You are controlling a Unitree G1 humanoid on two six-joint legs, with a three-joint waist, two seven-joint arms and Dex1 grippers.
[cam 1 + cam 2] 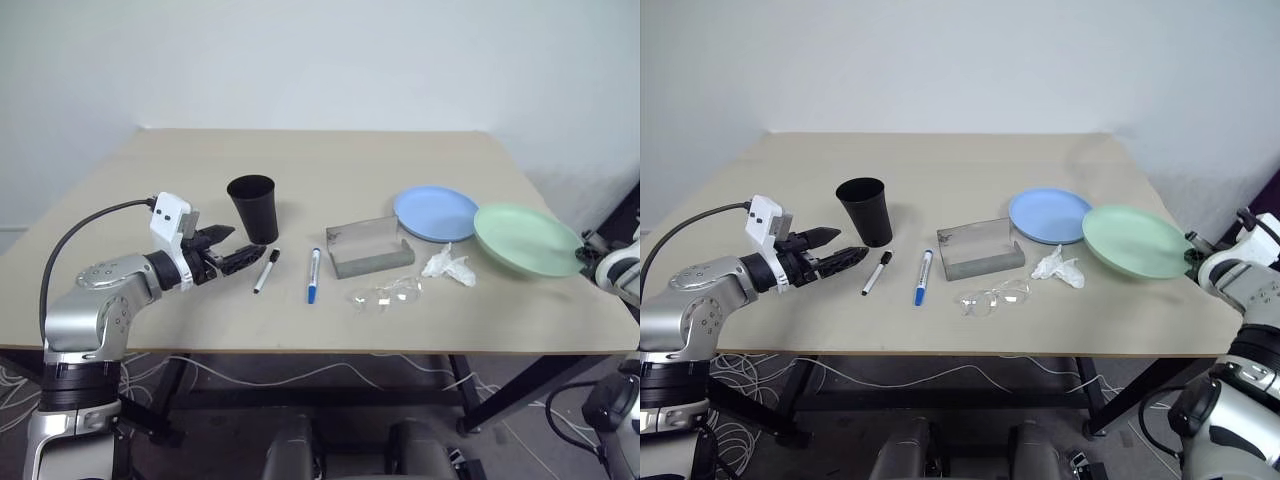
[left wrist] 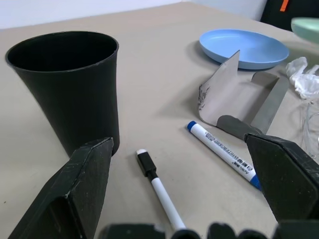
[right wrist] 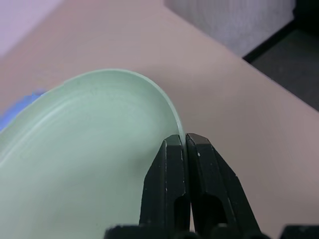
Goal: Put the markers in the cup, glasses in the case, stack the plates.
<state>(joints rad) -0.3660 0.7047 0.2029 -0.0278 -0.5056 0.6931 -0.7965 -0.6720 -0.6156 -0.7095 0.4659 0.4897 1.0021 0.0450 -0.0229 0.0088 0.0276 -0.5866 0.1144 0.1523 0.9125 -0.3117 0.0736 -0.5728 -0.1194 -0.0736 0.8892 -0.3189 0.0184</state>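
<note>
A: how far r u?

B: Nothing's done. Right gripper (image 3: pixel 185 142) fingers pinch the green plate (image 1: pixel 1135 240) rim by the worktop's right edge, blue plate (image 1: pixel 1048 214) beside. Left gripper (image 1: pixel 226 251) spread near markers (image 1: pixel 266 270), cup (image 1: pixel 252 208). Glasses (image 1: pixel 386 295) outside the case (image 1: pixel 368 246).

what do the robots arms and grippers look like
Both arms are silver-grey metal with black joints. The left gripper has two black tapered fingers, a small white camera block on its wrist and a black cable looping back. The right gripper has matching flat black wedge-shaped fingers.
</note>
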